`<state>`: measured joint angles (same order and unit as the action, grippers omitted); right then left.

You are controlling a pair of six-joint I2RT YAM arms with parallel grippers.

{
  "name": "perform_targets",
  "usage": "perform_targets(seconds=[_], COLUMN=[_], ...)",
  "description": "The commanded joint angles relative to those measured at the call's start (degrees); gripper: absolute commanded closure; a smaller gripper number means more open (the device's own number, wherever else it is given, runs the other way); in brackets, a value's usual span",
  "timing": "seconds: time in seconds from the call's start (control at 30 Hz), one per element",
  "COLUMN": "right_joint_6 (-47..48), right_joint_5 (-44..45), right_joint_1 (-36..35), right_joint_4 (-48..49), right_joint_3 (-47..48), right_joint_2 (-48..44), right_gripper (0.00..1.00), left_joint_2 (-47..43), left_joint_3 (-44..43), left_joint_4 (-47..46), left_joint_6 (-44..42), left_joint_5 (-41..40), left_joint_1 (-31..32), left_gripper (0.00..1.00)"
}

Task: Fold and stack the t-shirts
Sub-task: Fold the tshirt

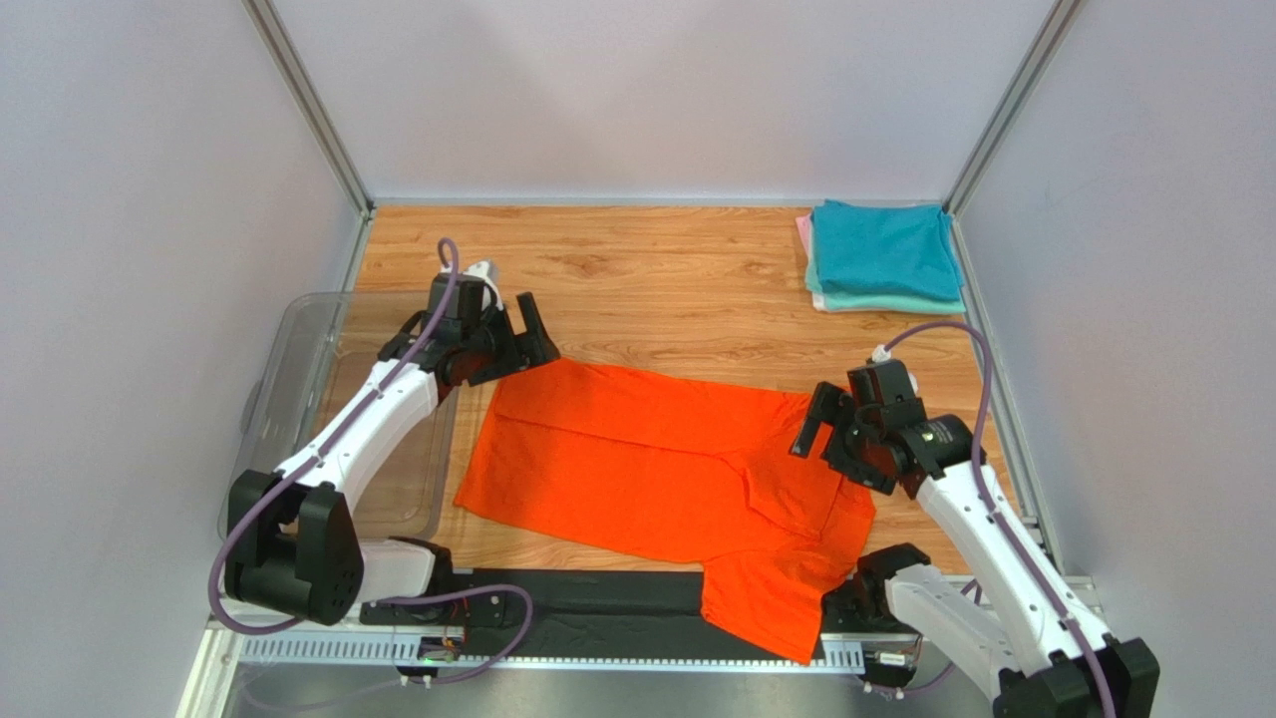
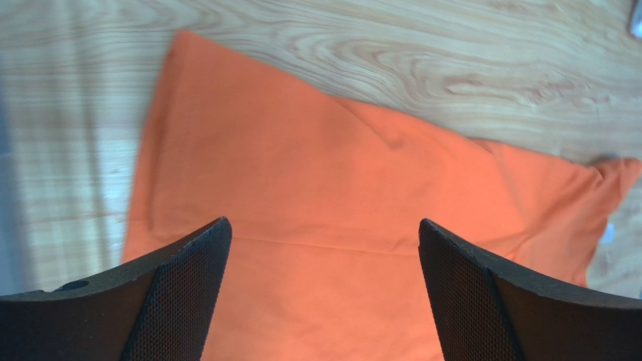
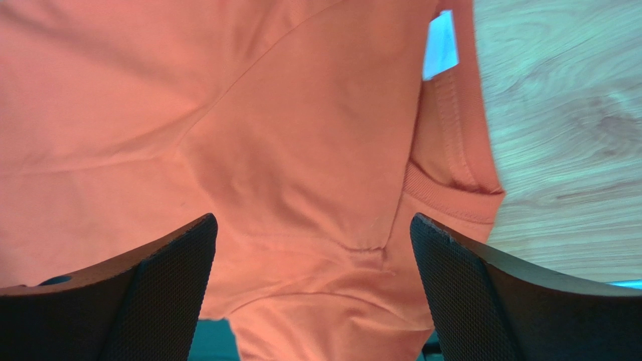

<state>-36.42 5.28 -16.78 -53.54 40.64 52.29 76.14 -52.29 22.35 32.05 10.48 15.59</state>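
A bright orange t-shirt [image 1: 659,464] lies spread on the wooden table, one sleeve [image 1: 764,599] hanging over the near edge. My left gripper [image 1: 517,332] hovers open over its far left corner. In the left wrist view the gripper [image 2: 322,223] holds nothing, with flat orange t-shirt [image 2: 339,195] below. My right gripper [image 1: 827,434] is open above the shirt's right edge. In the right wrist view that gripper [image 3: 313,218] is empty over the orange t-shirt [image 3: 301,128], its ribbed collar [image 3: 452,158] and white label [image 3: 441,45] to the right. Folded t-shirts [image 1: 884,247], teal over mint green and pale pink, are stacked at the back right.
A clear plastic tub [image 1: 300,389] stands along the table's left edge beside the left arm. Grey walls with metal posts close in the table on three sides. A black strip [image 1: 599,599] runs along the near edge between the arm bases.
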Motion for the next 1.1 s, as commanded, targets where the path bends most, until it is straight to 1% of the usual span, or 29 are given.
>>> perform_targets(seconds=[0.0, 0.07, 0.1, 0.13, 0.3, 0.33, 0.4, 0.43, 0.47, 0.5, 0.57, 0.6, 0.67, 0.7, 0.73, 0.77, 0.8, 0.83, 0.97, 1.0, 1.07], right_joint_6=[2.05, 2.58, 3.11, 3.46, 5.4, 5.66, 6.27, 6.71, 6.8, 6.89, 7.33, 7.59, 7.95, 8.21, 8.3, 8.47, 8.56, 8.74, 9.53, 9.97, 10.41], right_joint_5=[7.28, 7.64, 7.73, 7.64, 3.87, 3.95, 4.91, 5.35, 5.62, 6.14, 7.37, 7.81, 7.64, 7.64, 7.82, 7.82, 7.9, 7.91, 7.91, 7.82, 7.56], right_joint_1=[1.39, 2.44, 3.58, 4.2, 9.29, 9.65, 10.27, 10.45, 10.88, 10.97, 11.41, 11.76, 12.99, 13.43, 13.78, 14.57, 14.84, 15.28, 16.33, 18.08, 19.14], right_joint_4=[5.45, 7.3, 8.09, 8.88, 14.25, 14.6, 16.09, 16.36, 16.1, 16.1, 16.71, 16.71, 16.89, 16.89, 16.89, 16.89, 17.15, 17.24, 17.5, 17.5, 17.68], right_joint_3=[2.6, 3.39, 3.74, 4.09, 5.5, 5.93, 6.99, 7.43, 8.56, 8.84, 9.89, 10.16, 10.77, 11.12, 11.3, 11.47, 11.91, 12.09, 14.37, 14.99, 17.09], right_joint_2=[5.52, 8.51, 11.92, 13.43, 23.88, 25.04, 27.41, 29.6, 30.75, 31.63, 33.83, 34.54, 36.64, 37.44, 37.97, 38.93, 39.37, 39.81, 41.83, 42.88, 43.85], right_gripper=[0.0, 0.0, 0.0, 0.01, 0.03, 0.05, 0.11, 0.25, 0.31, 0.35, 0.39, 0.47, 0.51, 0.59, 0.64, 0.66, 0.73, 0.75, 0.76, 0.76, 0.76], left_joint_2=[4.96, 7.0, 8.83, 9.63, 14.9, 15.7, 17.72, 18.34, 18.78, 19.39, 19.75, 19.75, 19.84, 19.84, 19.84, 19.92, 20.01, 20.1, 20.89, 21.07, 21.86], left_joint_3=[-1.15, -1.14, -1.23, -1.32, -2.37, -2.64, -3.34, -3.43, -3.34, -3.17, -2.9, -2.73, -2.38, -2.29, -2.2, -2.11, -2.11, -2.2, -3.08, -3.34, -4.22], left_joint_4=[-4.24, -5.56, -5.74, -6.26, -6.27, -6.09, -5.56, -5.47, -5.47, -5.82, -5.74, -5.56, -5.39, -5.3, -5.3, -5.3, -5.21, -5.12, -4.86, -4.77, -4.68], left_joint_6=[0.47, 0.9, 0.91, 1.08, 0.82, 0.73, 0.82, 1.17, 1.26, 1.34, 1.35, 1.17, 0.91, 0.64, 0.56, 0.47, 0.12, 0.03, -0.15, -0.06, 0.2], left_joint_5=[5.16, 5.43, 5.17, 4.47, -0.98, -1.86, -3.27, -3.27, -3.19, -3.36, -4.41, -4.76, -5.47, -5.56, -5.65, -5.56, -5.38, -5.47, -5.29, -5.47, -5.38], left_joint_1=[1.19, 1.19, 1.19, 1.19, 1.1, 1.02, 0.49, 0.14, -0.12, -0.65, -1.35, -1.62, -2.23, -2.93, -3.2, -3.81, -3.99, -4.08, -4.34, -4.34, -4.26], left_gripper=[0.0, 0.0, 0.0, 0.0, 0.0, 0.0, 0.0, 0.0, 0.0, 0.0, 0.0, 0.0, 0.0, 0.0, 0.0, 0.0, 0.0, 0.0, 0.0, 0.0, 0.0])
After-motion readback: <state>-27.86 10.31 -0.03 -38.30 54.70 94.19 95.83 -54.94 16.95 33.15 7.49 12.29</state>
